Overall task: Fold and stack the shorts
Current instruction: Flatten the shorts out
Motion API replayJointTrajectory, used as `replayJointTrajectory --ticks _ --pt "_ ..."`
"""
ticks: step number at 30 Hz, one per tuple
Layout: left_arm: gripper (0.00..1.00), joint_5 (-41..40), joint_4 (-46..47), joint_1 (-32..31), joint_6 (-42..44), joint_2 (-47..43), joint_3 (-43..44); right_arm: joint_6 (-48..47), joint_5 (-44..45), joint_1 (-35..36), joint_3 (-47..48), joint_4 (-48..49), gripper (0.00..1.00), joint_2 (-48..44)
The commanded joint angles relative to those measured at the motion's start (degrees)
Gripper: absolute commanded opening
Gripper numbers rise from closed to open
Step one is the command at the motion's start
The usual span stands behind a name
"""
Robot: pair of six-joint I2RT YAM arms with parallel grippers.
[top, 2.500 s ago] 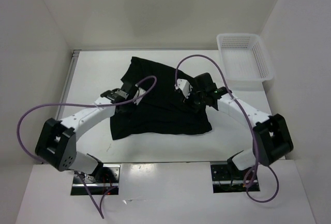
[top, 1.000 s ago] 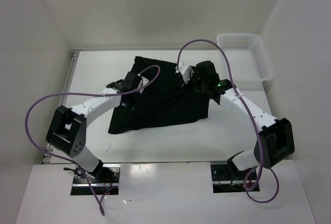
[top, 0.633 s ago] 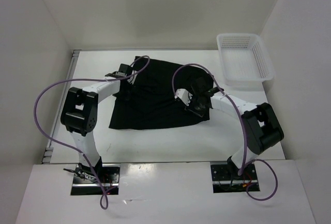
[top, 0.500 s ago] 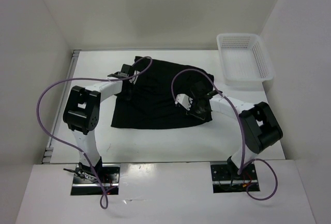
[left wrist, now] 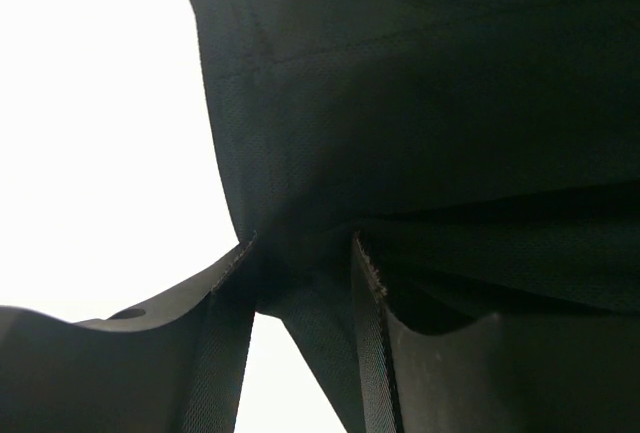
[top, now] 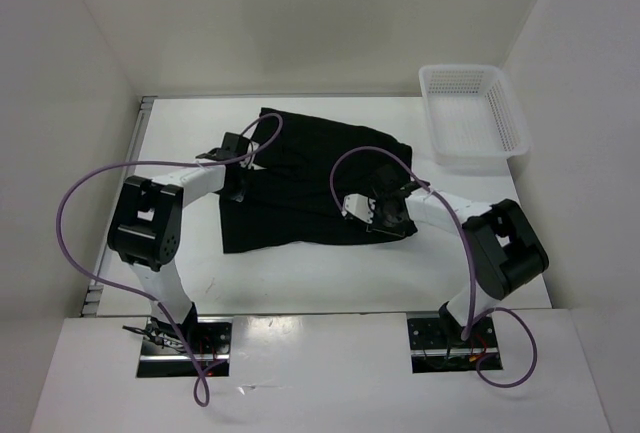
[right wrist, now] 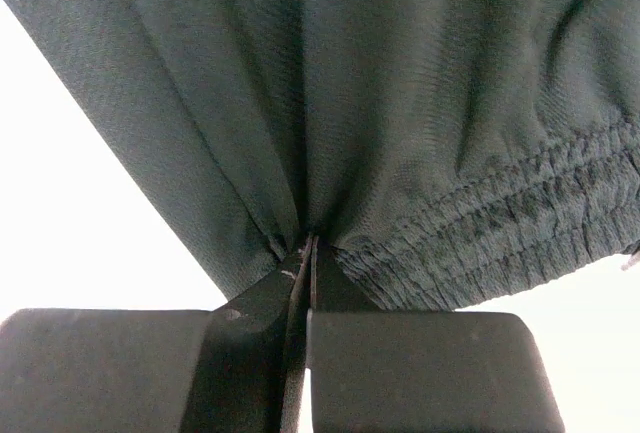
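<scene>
The shorts (top: 310,178) lie partly folded in the middle of the table (top: 300,278), between the two arms and apart from the white basket (top: 514,118). The left gripper (left wrist: 300,275) is partly open around a bunched fold of cloth near a stitched hem (left wrist: 215,103); the cloth fills the narrow gap between the jaws. The right gripper (right wrist: 305,241) is closed fully, pinching thin fabric just beside the gathered elastic waistband (right wrist: 520,215). The material appears light, limp and non-fragile. It probably drapes and sags wherever it is unsupported. Take hold at hems, corners or the waistband, where the thicker stitched edges should resist slipping.
</scene>
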Motion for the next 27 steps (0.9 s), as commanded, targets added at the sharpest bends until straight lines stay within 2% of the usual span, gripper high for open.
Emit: replayJointTrajectory --ticks 1,3,4,8,11,12,13,16,20,22,27 --pt "0.48 0.9 -10.0 1.2 0.2 0.7 -3.1 3.7 -2.8 0.0 3.4 -4.1 0.00 -1.9" --pt "0.50 2.6 -11.5 -0.2 0.2 -0.7 -0.3 7.6 -6.5 0.0 7.8 -4.1 0.04 -4.0" --pt "0.54 3.8 -13.1 -0.9 0.2 -1.8 1.0 8.7 -9.1 0.0 9.2 -4.1 0.09 -4.7" --pt "0.59 8.1 -17.8 -1.6 0.2 -4.4 9.3 15.0 -16.0 0.0 18.0 -2.9 0.12 -8.2" --pt "0.60 11.2 -19.1 -1.6 0.2 -5.2 16.5 22.4 -18.4 0.0 22.2 2.1 0.25 -9.3" --pt "0.61 13.6 -18.4 -0.4 0.2 -4.7 18.4 24.1 -19.0 0.0 23.0 4.0 0.27 -9.3" --pt "0.61 15.0 -18.4 0.3 0.2 -2.2 20.4 27.7 -19.0 -0.6 23.7 8.9 0.28 -7.4" --pt "0.61 19.3 -18.4 3.1 0.2 6.1 30.2 33.0 -18.1 -2.8 28.2 14.2 0.28 -1.9" --pt "0.61 19.3 -16.7 3.7 0.2 15.4 41.0 37.5 -15.3 -6.6 35.4 21.4 0.34 10.2" --pt "0.61 19.3 -16.2 3.7 0.2 19.8 46.0 40.1 -12.4 -8.6 39.8 21.4 0.34 14.0" --pt "0.61 17.6 -14.2 3.7 0.2 27.8 51.4 44.8 -6.8 -12.6 47.8 20.6 0.34 25.5"
